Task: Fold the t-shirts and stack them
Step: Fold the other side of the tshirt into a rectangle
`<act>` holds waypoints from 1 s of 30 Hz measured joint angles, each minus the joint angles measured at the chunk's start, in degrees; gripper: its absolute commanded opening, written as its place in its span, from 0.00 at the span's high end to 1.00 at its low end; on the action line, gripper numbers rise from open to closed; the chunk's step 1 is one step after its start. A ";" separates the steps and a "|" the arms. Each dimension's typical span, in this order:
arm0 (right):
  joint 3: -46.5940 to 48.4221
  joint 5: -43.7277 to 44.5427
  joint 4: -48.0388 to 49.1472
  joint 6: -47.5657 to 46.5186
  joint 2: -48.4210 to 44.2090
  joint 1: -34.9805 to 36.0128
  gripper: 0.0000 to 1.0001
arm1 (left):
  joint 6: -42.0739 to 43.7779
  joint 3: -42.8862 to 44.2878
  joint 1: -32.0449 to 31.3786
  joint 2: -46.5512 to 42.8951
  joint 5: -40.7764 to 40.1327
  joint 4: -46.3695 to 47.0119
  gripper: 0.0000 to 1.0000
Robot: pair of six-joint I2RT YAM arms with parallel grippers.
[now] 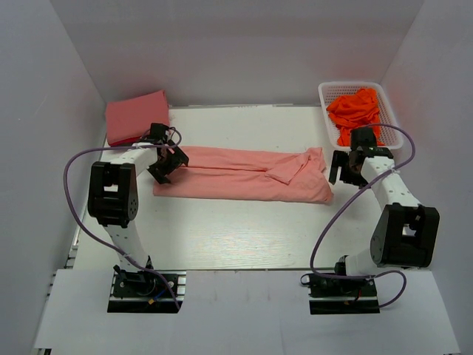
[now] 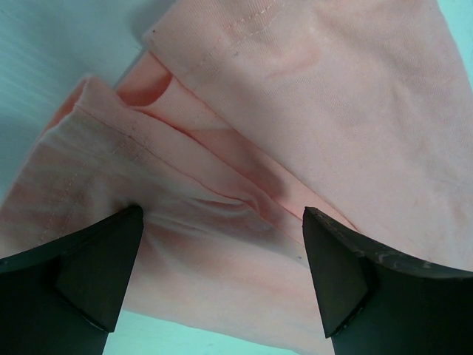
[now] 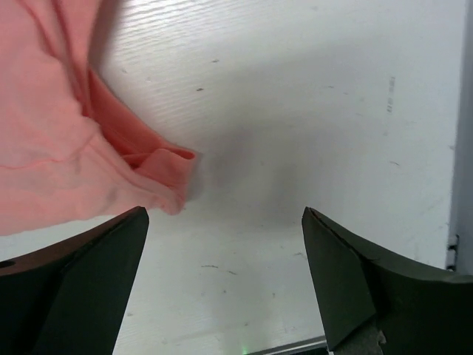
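Observation:
A salmon pink t-shirt lies folded lengthwise into a long strip across the middle of the table. A deeper rose pink t-shirt sits folded at the back left. My left gripper is open over the strip's left end; its wrist view shows the layered hems between its fingers. My right gripper is open just right of the strip's right end, over bare table, with the shirt's corner at the left of its wrist view.
A white basket at the back right holds crumpled orange cloth. White walls close in the table on three sides. Purple cables loop beside each arm.

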 measured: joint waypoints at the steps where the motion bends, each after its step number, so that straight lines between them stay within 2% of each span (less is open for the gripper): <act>1: 0.00 1.25 -0.42 0.13 -0.20 0.00 0.10 | 0.04 -0.09 0.02 -0.04 -0.04 -0.04 0.00; 4: 0.00 6.45 -1.77 1.49 -0.31 -0.17 0.10 | 0.20 -0.20 0.02 -0.20 -0.22 -0.20 0.00; 7: 0.00 6.40 -2.56 2.16 -0.46 -0.37 0.10 | 0.22 -0.20 0.11 -0.24 -0.35 -0.46 0.00; 11: 0.00 -3.93 -0.74 2.19 -2.12 0.17 0.10 | 0.24 -0.20 0.11 -0.26 -0.39 -0.57 0.00; 14: 0.00 -17.25 4.15 2.27 -4.48 1.49 0.10 | 0.26 -0.20 0.11 -0.26 -0.39 -0.57 0.00; 16: 0.02 -23.10 6.95 2.40 -5.70 3.19 0.10 | 0.26 -0.20 0.11 -0.26 -0.39 -0.57 0.00; 21: 1.77 -36.06 13.70 3.56 -2.29 7.63 0.10 | 0.28 -0.20 0.11 -0.26 -0.39 -0.57 0.00; 30: 2.38 -40.00 19.06 8.20 14.34 12.46 0.10 | 0.42 -0.20 0.11 -0.26 -0.39 -0.74 0.00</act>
